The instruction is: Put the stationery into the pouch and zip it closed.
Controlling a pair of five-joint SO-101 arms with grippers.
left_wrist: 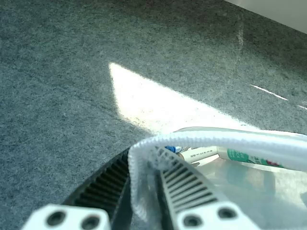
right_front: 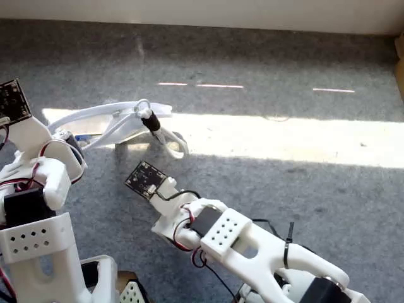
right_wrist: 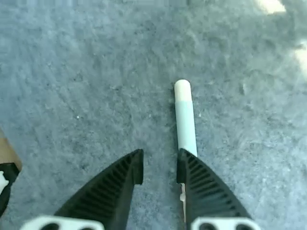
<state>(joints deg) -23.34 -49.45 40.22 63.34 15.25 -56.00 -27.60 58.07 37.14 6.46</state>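
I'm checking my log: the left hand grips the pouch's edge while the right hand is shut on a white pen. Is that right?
Not quite. The right wrist view shows the right hand open, with the white pen lying ungripped on the mat. The left hand does grip the pouch by its edge.

A sun band (right_front: 284,140) crosses the grey felt (right_front: 252,57) under me; beyond that band, a pale strip (right_front: 252,12), perhaps wall.
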